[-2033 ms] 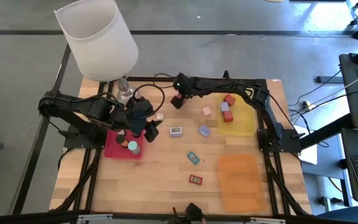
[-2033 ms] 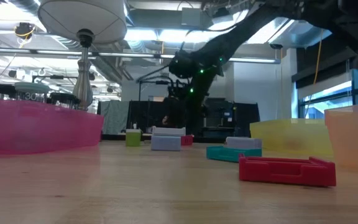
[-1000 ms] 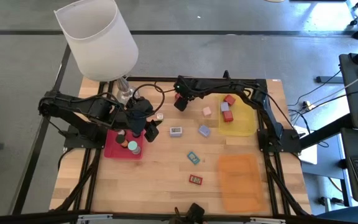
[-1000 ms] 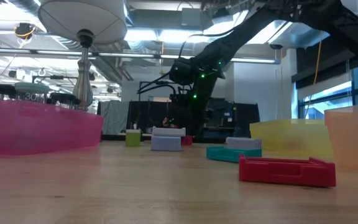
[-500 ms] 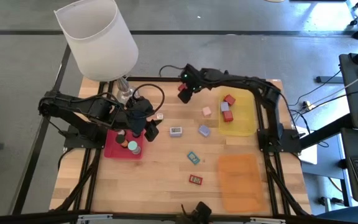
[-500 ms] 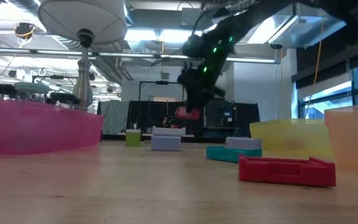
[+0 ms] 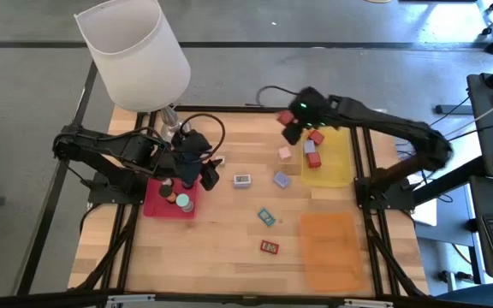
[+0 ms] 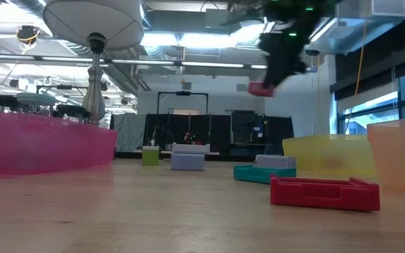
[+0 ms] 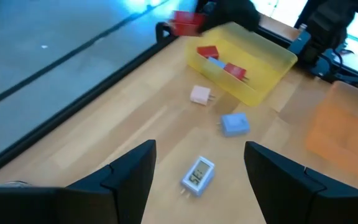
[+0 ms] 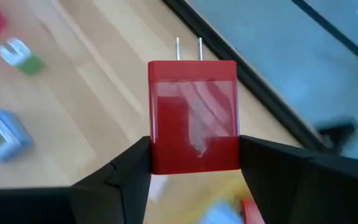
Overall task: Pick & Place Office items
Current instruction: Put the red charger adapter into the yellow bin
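Note:
My right gripper (image 7: pixel 289 128) hangs high over the table's far side, just left of the yellow tray (image 7: pixel 339 171), shut on a red plug block (image 10: pixel 193 121) with two metal prongs. In the low view the block (image 8: pixel 260 88) hangs well above the table. My left gripper (image 7: pixel 208 175) waits open at the right edge of the red tray (image 7: pixel 154 204), nothing between its fingers (image 9: pixel 129 180). On the wood lie a pink block (image 7: pixel 285 153), a lavender block (image 7: pixel 281 180), a small white clock (image 7: pixel 242 180), a teal flat piece (image 7: pixel 266 216) and a red flat piece (image 7: pixel 269 247). My right gripper pinches the red block between its two fingers (image 10: pixel 126 171), on its two opposite sides (image 10: pixel 157 155) at the end away from the prongs. The prongs (image 10: pixel 189 48) point away from the gripper. The fingers come from above, slanting down. The block is lifted clear of the table.
A white-shaded lamp (image 7: pixel 135 56) stands at the far left. The yellow tray holds red and blue blocks (image 7: pixel 313 147). The red tray holds black and teal round pieces (image 7: pixel 181 201). An orange tray (image 7: pixel 328 248) sits near right. A small green-and-white piece (image 7: pixel 219 160) lies by my left gripper.
My right gripper has risen from the table at its far middle and gone toward the right edge, toward the yellow tray. The red block has gone with it, lifted from the tabletop to well above it.

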Robot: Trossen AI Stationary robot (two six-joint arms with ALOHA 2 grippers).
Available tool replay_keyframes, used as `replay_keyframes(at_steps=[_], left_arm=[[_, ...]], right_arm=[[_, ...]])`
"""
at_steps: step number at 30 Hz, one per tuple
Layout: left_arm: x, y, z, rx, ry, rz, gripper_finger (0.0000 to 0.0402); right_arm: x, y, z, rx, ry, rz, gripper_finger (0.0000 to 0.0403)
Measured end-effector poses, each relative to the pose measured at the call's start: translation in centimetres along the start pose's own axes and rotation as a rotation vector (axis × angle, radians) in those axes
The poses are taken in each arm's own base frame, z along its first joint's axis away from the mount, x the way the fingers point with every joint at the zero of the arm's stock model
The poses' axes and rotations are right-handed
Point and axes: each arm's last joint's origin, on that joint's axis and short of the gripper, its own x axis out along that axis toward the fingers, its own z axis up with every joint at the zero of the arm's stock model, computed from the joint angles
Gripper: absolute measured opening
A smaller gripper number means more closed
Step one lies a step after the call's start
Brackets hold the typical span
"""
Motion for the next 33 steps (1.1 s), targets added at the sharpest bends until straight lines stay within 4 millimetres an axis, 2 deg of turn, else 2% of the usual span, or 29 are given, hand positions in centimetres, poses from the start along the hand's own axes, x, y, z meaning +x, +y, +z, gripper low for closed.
replay_keyframes(at_steps=[3,7,10,14,21,27,33], left_arm=[[0.0,0.1,0.1,0.000,-0.019,0.020,0.0242],[0.0,0.1,0.1,0.000,-0.040,0.043,0.0242],[0.0,0.1,0.1,0.000,-0.043,0.046,0.0242],[0.0,0.1,0.1,0.000,-0.043,0.046,0.0242],[0.0,0.1,0.1,-0.002,-0.042,0.046,0.0242],[0.0,0.1,0.1,-0.002,-0.042,0.045,0.0242],[0.0,0.1,0.1,-0.001,-0.041,0.044,0.0242]], right_arm=[[-1.0,-0.9,-3.6,0.090,0.009,-0.032,0.0215],[-1.3,-1.7,-8.0,0.223,0.039,-0.042,0.0216],[-0.9,-2.1,-10.4,0.309,0.055,-0.067,0.0217],[0.4,-2.3,-12.3,0.380,0.090,-0.134,0.0218],[3.4,-2.4,-13.6,0.396,0.097,-0.197,0.0218],[5.7,-3.1,-13.2,0.434,0.103,-0.242,0.0219],[7.8,-3.4,-12.9,0.466,0.135,-0.204,0.0219]])
